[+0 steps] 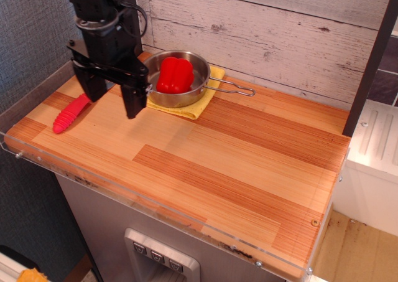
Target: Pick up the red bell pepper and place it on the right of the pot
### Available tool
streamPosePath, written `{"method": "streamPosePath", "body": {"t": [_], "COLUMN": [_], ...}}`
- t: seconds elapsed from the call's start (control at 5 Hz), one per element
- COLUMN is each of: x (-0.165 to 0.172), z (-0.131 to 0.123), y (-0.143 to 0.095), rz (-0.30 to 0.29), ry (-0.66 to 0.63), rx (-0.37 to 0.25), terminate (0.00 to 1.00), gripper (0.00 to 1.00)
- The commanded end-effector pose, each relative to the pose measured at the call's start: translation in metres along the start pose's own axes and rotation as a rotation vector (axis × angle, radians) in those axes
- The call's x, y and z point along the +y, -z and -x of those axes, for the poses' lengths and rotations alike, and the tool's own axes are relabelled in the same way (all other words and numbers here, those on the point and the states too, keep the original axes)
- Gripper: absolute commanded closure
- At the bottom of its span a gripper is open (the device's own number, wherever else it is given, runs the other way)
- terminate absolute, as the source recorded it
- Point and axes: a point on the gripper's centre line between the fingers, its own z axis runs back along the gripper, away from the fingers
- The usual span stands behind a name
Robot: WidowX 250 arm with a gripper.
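Observation:
The glossy red bell pepper sits inside the small steel pot, whose thin wire handle points right. The pot rests on a yellow cloth at the back of the wooden counter. My black gripper hangs open and empty just left of the pot, above the counter, its two fingers pointing down. It touches neither the pot nor the pepper.
A fork with a ribbed red handle lies at the far left, its head hidden behind my gripper. A whitewashed plank wall backs the counter. A clear acrylic lip runs along the front edge. A dark post stands at right.

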Motion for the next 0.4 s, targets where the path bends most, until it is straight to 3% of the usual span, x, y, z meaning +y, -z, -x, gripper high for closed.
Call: {"method": "streamPosePath", "body": {"t": [0.0, 0.2], "x": [0.002, 0.001], "z": [-0.047, -0.066], "y": [0.003, 0.009], "rz": [0.008, 0.011], "ry": [-0.039, -0.079], "rx": [-0.036, -0.016], "terminate": [0.0, 0.0], "gripper": [0.0, 0.0]}}
